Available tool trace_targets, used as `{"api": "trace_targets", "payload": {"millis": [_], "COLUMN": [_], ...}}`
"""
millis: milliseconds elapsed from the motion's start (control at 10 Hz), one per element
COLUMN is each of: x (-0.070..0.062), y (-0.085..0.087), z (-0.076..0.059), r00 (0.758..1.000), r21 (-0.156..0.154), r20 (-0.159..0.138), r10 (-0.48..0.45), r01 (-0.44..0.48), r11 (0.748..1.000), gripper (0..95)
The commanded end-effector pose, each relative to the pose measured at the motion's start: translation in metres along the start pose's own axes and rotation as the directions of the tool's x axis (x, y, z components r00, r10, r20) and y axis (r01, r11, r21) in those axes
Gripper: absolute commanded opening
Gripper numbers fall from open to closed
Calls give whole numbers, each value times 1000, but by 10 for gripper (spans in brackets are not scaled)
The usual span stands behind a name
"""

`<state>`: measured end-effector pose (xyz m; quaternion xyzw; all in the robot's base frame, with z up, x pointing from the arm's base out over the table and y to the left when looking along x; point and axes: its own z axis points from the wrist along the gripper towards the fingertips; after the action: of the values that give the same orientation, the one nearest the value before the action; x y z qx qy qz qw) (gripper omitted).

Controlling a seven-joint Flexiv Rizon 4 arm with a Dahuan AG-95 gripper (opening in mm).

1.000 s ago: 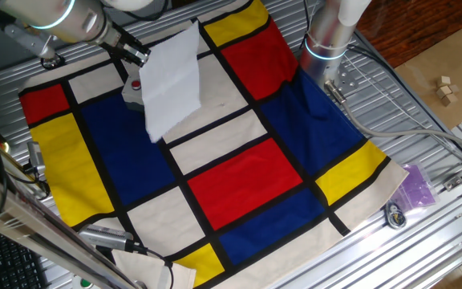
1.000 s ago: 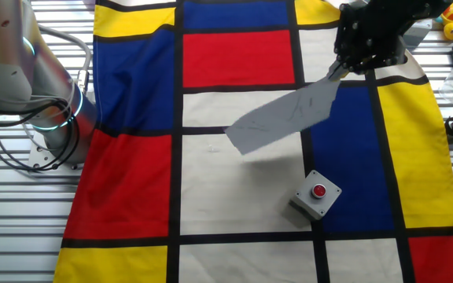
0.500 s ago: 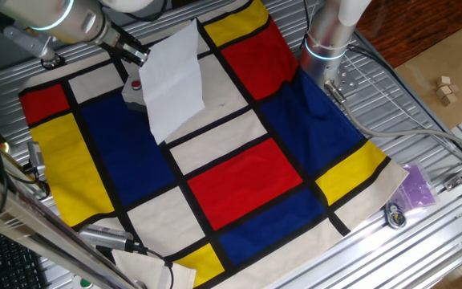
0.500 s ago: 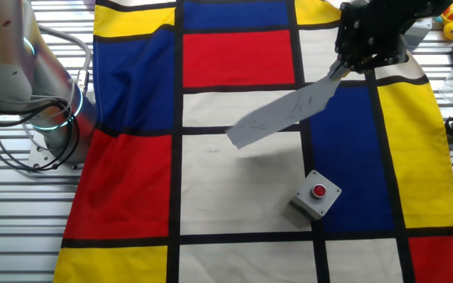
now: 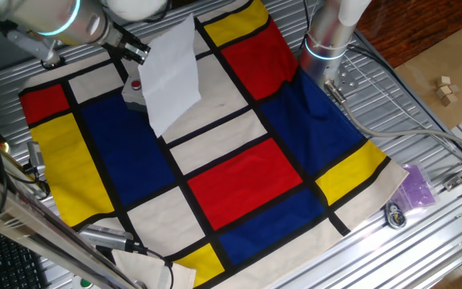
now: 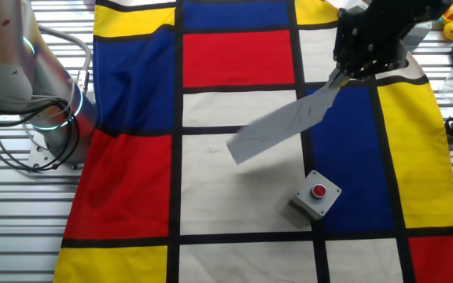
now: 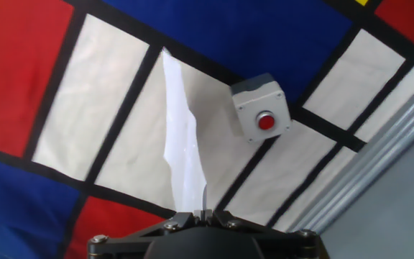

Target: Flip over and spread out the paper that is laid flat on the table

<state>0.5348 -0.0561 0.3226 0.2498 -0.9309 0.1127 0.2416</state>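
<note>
The paper (image 5: 171,76) is a thin white sheet hanging in the air above the table's cloth (image 5: 239,177), held by one edge. My gripper (image 5: 135,52) is shut on that edge at the upper left. In the other fixed view the paper (image 6: 285,126) slants down to the left from the gripper (image 6: 338,75), its free end over a cream panel. The hand view looks along the paper (image 7: 182,144), which is nearly edge-on and rises from the shut gripper (image 7: 203,212).
A grey box with a red button (image 6: 317,192) stands on the cloth below the paper; the same box (image 7: 259,108) shows to the paper's right in the hand view. A second arm's base (image 5: 327,36) stands at the cloth's far edge. Small items (image 5: 415,189) lie on the bare slats.
The held paper has swung a little. Its free end now hangs slightly lower and steeper. The gripper stays shut on the edge at nearly the same place.
</note>
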Motion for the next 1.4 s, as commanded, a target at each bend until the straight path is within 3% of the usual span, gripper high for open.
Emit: {"api": "trace_targets", "payload": {"millis": [100, 500, 700, 1100, 1200, 1400], "x": [-5, -19, -24, -33, -33, -30], "y": [1, 11, 14, 17, 17, 15], "z": [-1, -1, -1, 3, 3, 3], "r00": [998, 990, 986, 981, 982, 984], "r21": [-19, -48, -74, -97, -90, -46], "r20": [-21, -52, -56, -63, -64, -75], "r10": [52, 129, 157, 182, 177, 160], "r01": [-52, -132, -161, -187, -182, -164], "r11": [998, 990, 984, 977, 979, 985], "gripper": [0, 0, 0, 0, 0, 0]}}
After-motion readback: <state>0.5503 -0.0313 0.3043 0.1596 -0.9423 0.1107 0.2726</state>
